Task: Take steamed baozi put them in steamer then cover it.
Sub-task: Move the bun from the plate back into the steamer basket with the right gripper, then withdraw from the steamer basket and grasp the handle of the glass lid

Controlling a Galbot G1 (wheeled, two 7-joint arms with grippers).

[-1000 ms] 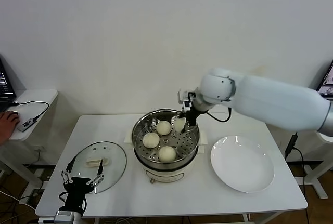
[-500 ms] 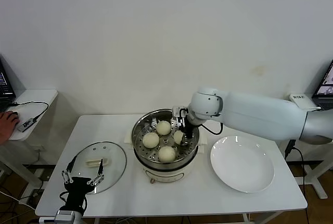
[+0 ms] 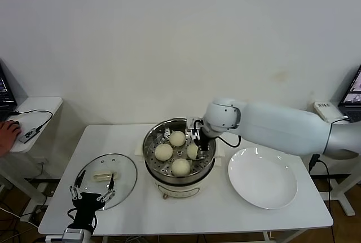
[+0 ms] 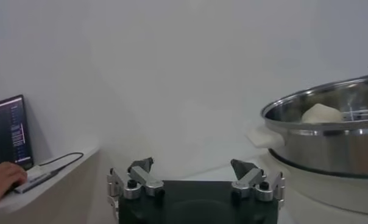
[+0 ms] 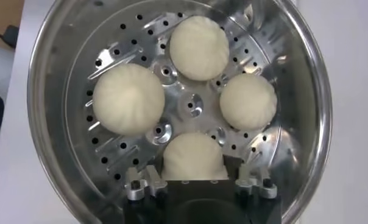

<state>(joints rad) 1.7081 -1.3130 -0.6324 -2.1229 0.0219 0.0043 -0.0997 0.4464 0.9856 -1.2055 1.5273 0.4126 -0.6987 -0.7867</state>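
The steamer stands mid-table and holds four baozi on its perforated tray: one far, one left, one near, and one right. My right gripper reaches down into the pot. In the right wrist view it is open, with its jaws either side of the right-hand baozi, which rests on the tray. The cover lies flat on the table at left. My left gripper hovers open and empty over the cover's near edge, as the left wrist view also shows.
A flat white plate lies right of the steamer. A side table with a cable and a person's hand stands at far left. The pot's steel wall shows in the left wrist view.
My right gripper has come down into the steamer with the fourth baozi, which now rests on the tray at the right side. The left arm has barely shifted.
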